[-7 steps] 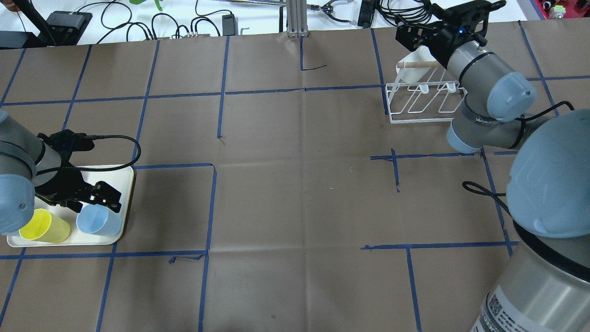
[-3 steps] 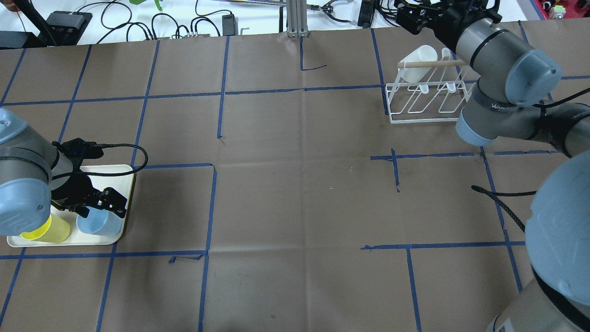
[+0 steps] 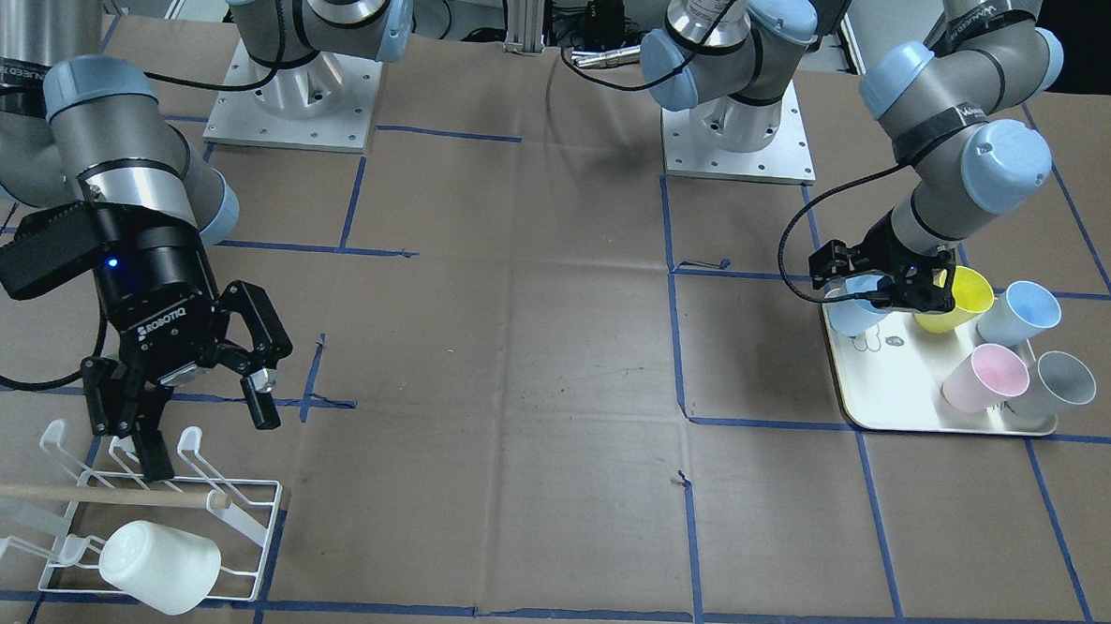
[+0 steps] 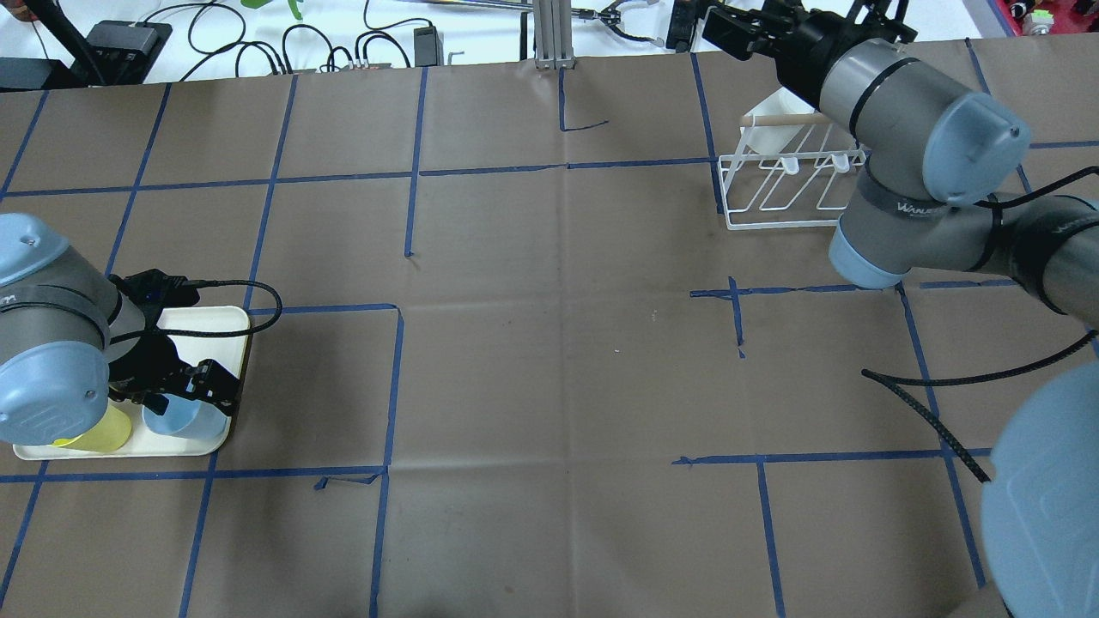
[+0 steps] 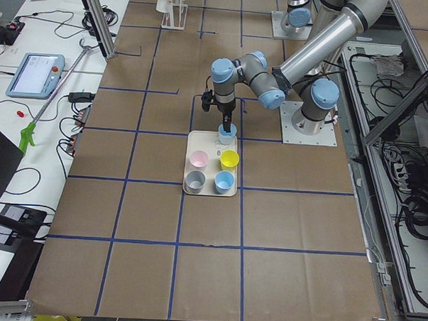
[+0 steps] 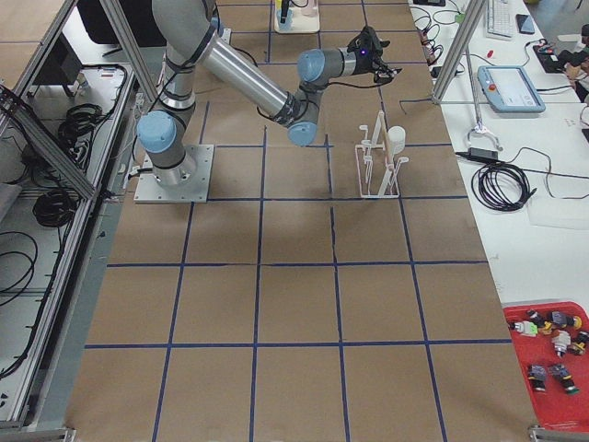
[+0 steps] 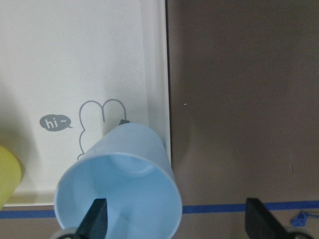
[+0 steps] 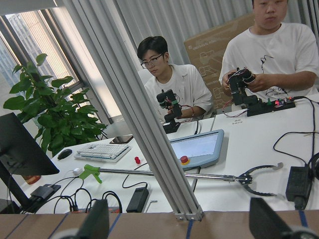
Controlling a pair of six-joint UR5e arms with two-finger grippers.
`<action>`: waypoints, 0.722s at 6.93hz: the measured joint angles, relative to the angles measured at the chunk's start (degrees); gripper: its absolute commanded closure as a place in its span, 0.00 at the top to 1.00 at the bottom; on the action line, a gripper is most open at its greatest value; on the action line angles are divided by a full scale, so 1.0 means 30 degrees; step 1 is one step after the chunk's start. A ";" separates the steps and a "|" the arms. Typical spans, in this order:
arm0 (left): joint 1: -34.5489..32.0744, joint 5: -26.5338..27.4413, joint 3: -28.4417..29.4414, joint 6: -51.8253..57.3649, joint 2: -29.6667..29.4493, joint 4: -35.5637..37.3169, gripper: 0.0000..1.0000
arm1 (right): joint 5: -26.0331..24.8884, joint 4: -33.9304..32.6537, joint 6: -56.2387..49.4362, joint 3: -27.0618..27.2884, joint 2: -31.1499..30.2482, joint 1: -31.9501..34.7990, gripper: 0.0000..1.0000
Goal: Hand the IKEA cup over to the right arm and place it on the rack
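Brown paper crossed with blue tape lines is covering the table [image 3: 535,349], and past its far edge a person in glasses [image 8: 167,79] and another in a white T-shirt [image 8: 274,50] are sitting at a white desk [image 8: 239,169].

The left gripper [image 7: 175,221] is hanging over a corner of the cream tray [image 7: 60,59] with its jaws spread wide. One fingertip [image 7: 97,219] is showing against the inside of the light-blue IKEA cup [image 7: 124,174], and the other is standing well outside it over the paper. The claw is released, gripping nothing, though I cannot tell whether the inner finger is touching the cup wall. That cup is standing mouth up at the tray's edge, just beside a yellow cup [image 3: 961,294].

The right gripper [image 3: 208,431] is hovering just above the rack [image 3: 270,536], jaws likewise wide apart with nothing between them.

"ROBOTIQ" is showing in white letters on the right gripper's black body. A grey speech bubble reading "hi~" is sitting on the tray floor beside a rabbit outline.

Besides those two cups, the tray is holding a second light-blue cup [image 3: 1020,313], a pink cup [image 3: 974,379] and a grey cup [image 3: 1057,383]. The rack is carrying one white cup [image 3: 160,565], tipped over on its prongs near the wooden dowel [image 3: 88,495].
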 measured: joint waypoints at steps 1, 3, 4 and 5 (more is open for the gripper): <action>-0.0001 0.0003 -0.0026 -0.0040 -0.0001 0.0039 0.22 | -0.0072 -0.0001 0.1965 0.0088 -0.0145 0.0665 1.00; -0.0001 0.0028 -0.0034 -0.0119 -0.0020 0.0050 0.00 | -0.0244 -0.0030 0.6420 0.0161 -0.0228 0.1697 1.00; 0.0000 0.0046 -0.0025 -0.0251 -0.0020 0.0039 0.00 | -0.0647 -0.0060 0.8836 0.0234 -0.0214 0.2041 1.00; 0.0010 0.0063 0.0004 -0.0387 0.0001 0.0033 0.00 | -0.1489 -0.0140 1.1593 0.0342 -0.0195 0.2366 1.00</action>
